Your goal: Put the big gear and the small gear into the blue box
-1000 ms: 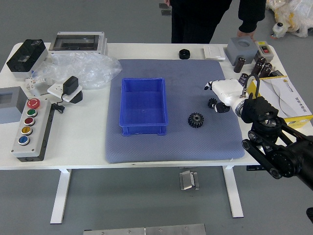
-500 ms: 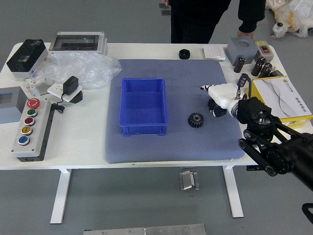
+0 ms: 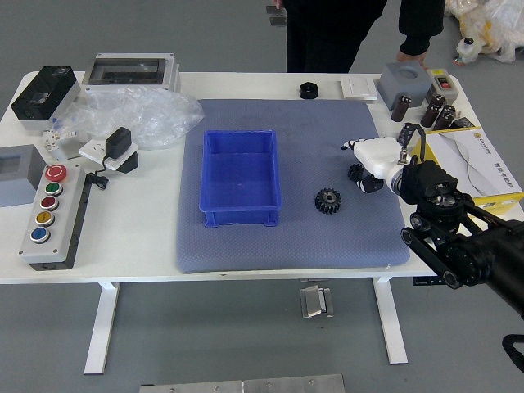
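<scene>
We're centring the half-open, seemingly empty right robot hand point(image 3: 356, 166) on the small gear point(image 3: 355, 172) before pinching, avoiding the big gear point(image 3: 328, 201) at its 7 o'clock, blue box point(image 3: 240, 178) at 9 o'clock.

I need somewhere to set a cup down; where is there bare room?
The mat is bare along its near edge, before the blue box and big gear. So is the white table between the button panel and the mat. It is crowded around the small gear, beside the right hand.
</scene>
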You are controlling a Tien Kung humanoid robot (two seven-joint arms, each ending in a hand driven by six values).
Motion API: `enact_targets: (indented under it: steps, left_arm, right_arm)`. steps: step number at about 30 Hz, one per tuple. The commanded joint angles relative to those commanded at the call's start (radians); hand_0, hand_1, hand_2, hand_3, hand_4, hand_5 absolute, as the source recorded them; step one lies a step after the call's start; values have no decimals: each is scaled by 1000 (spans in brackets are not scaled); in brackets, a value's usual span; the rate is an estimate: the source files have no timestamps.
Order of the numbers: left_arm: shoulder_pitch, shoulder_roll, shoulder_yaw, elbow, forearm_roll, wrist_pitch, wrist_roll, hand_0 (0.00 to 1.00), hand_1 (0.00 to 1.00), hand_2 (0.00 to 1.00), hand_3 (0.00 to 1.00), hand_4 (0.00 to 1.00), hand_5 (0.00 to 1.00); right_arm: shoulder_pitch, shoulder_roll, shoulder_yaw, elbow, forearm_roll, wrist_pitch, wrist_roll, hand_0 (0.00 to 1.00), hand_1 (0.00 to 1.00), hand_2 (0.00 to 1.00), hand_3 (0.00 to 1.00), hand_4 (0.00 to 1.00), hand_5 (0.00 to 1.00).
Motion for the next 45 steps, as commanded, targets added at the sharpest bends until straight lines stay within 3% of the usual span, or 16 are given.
enact_targets:
  steps: [2, 3, 26, 27, 31, 32, 45]
  left_arm:
    - [0, 0, 0, 0, 0, 0, 0, 850, 818, 799, 822, 675, 302]
    - [0, 0, 1, 0, 0, 0, 0, 850, 818, 799, 822, 675, 302]
    - [0, 0, 1, 0, -1, 1, -1, 851, 818, 799, 822, 675, 302]
    - [0, 0, 1, 0, -1, 1, -1, 851, 818, 798, 821, 675, 303]
    - [-1, 0, 1, 0, -1, 1, -1, 851, 818, 798, 821, 675, 303]
    - [-1, 0, 0, 0, -1, 1, -1, 850, 818, 799, 821, 675, 303]
    - [-1, -2, -2, 0, 0, 0, -1, 850, 818, 799, 822, 676, 305]
  right_arm:
    - [4, 3, 0, -11, 0, -1, 6, 652, 624, 798, 792, 694, 61]
    - [6, 4, -1, -16, 0, -1, 9, 650, 604, 759, 740, 710, 86]
    - [29, 21, -8, -100, 0, -17, 33, 640, 577, 719, 681, 727, 126]
    - [29, 21, -8, -101, 0, -20, 35, 607, 517, 643, 621, 711, 178]
    - [31, 23, -10, -104, 0, -37, 41, 607, 517, 643, 621, 711, 178]
    - [31, 24, -10, -105, 0, -41, 43, 596, 477, 550, 587, 662, 221]
    - [27, 31, -18, -112, 0, -54, 46, 590, 476, 540, 589, 662, 233]
